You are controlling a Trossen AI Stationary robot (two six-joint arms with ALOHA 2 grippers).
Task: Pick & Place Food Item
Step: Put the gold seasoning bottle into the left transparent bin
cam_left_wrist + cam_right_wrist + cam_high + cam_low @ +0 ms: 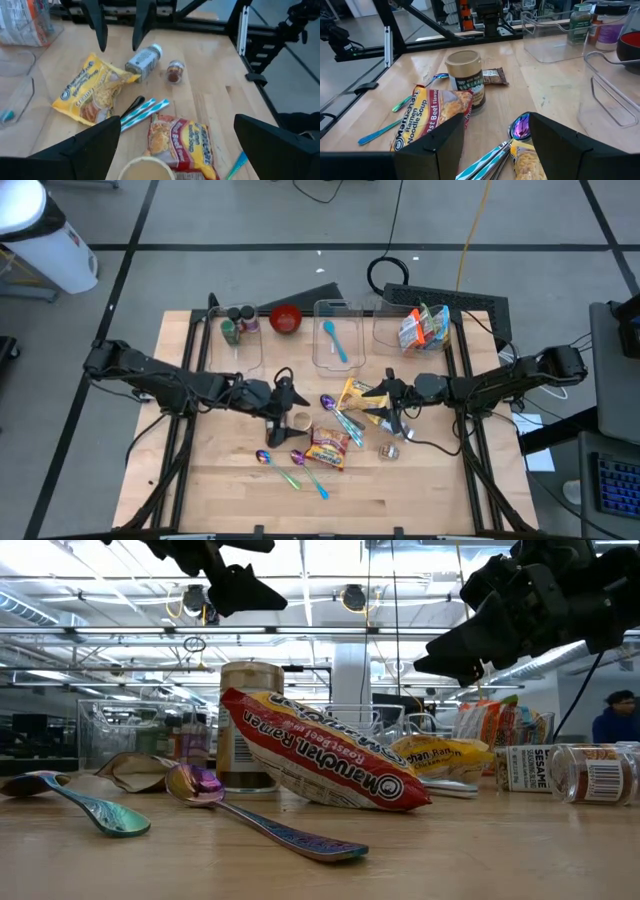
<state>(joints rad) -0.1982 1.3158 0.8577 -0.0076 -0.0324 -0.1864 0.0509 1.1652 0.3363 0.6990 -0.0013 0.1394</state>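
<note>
Wooden table, items as laid out:

- Left gripper: near the table's middle, above a small tan-lidded jar; fingers spread wide, holding nothing. In its wrist view the jar's lid sits between the two fingers.
- Right gripper: right of centre, over the yellow noodle packet; fingers parted, nothing between them.
- Red ramen packet: lying flat toward the near edge, just right of the jar.
- Yellow noodle packet: flat, farther back than the red one, with pattern-handled spoons lying by its near end.
- Small brown snack wrapper: flat, just beside the jar.
- Sesame bottle and small spice jar: on their sides, right of the packets.
- Iridescent spoons: near edge, left of the red packet; another by the yellow packet.
- Clear bins along the far edge: left holds seasoning bottles, middle a blue spoon, right snack bags.
- Red bowl: between the left and middle bins.
</note>
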